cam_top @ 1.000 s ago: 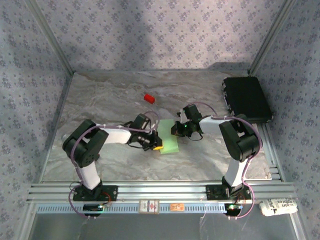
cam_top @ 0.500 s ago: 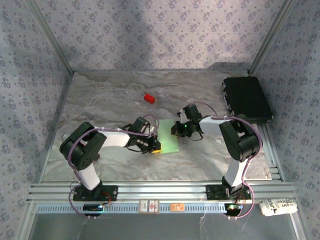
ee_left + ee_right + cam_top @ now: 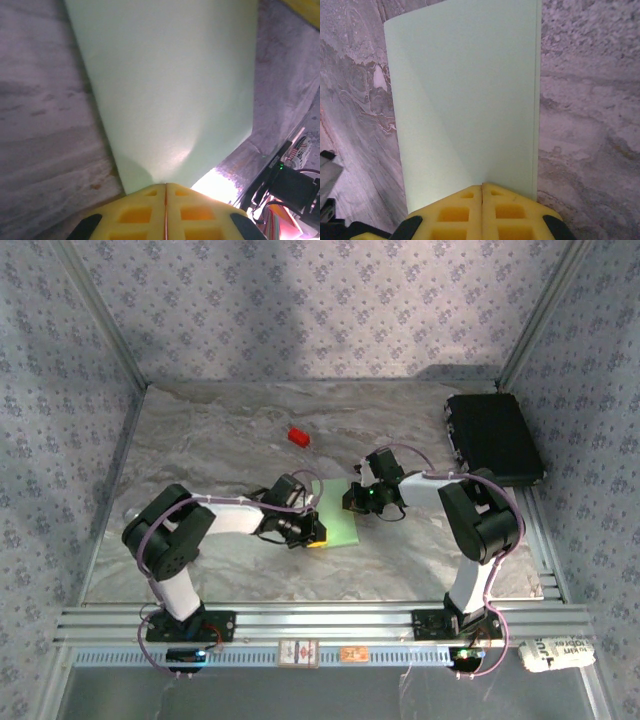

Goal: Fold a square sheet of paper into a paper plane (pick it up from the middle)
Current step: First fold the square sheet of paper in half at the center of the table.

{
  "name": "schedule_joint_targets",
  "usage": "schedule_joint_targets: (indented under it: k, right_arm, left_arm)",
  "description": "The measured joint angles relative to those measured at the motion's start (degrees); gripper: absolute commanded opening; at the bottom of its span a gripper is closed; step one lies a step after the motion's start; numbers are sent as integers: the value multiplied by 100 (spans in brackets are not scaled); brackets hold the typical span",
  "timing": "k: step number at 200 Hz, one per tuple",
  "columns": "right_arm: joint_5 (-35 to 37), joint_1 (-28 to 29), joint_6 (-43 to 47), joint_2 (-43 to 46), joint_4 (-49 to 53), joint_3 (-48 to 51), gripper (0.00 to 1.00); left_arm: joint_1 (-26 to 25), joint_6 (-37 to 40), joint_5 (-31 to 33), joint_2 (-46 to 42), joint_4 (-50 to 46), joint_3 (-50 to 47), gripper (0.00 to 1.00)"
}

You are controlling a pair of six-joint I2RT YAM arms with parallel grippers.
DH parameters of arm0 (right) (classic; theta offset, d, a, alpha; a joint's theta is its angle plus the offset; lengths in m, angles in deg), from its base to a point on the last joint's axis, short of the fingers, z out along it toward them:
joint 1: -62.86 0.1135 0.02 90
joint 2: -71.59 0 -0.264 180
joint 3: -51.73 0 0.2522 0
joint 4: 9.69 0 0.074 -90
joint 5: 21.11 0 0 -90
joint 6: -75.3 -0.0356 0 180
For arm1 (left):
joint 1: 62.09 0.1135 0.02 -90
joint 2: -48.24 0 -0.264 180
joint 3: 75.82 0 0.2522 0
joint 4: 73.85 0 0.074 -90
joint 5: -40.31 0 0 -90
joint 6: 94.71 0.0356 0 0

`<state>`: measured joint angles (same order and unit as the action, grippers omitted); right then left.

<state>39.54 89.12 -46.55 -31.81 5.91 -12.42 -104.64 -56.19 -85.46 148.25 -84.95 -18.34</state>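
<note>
Top external view is showing the square sheet of paper [image 3: 338, 518] lying mid-table, seemingly folded in half, with the left gripper [image 3: 314, 535] and right gripper [image 3: 353, 502] both clenched shut, pressing its near-left and far-right edges; nose and wing folds are remaining.

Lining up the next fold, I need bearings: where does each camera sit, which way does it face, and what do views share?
Top external: above and behind the arm bases, looking down on the grey marbled table, both arms and the pale-green square paper sheet.
Left wrist: on the left arm, looking along its shut yellow left pincer at the sheet edge it nips.
Right wrist: likewise along the shut right pincer, from the sheet's opposite side.
Shared: all three show the sheet.
</note>
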Motion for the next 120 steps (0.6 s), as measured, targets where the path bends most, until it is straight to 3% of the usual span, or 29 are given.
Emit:
schedule_joint_targets:
  k: [73, 120]
  right_arm:
    - [39, 0, -2, 39, 20, 26, 0]
    - [39, -4, 0, 44, 37, 26, 0]
  left_arm:
    - [11, 356, -72, -22, 85, -166, 8]
    - [-153, 518, 199, -247, -186, -243, 7]
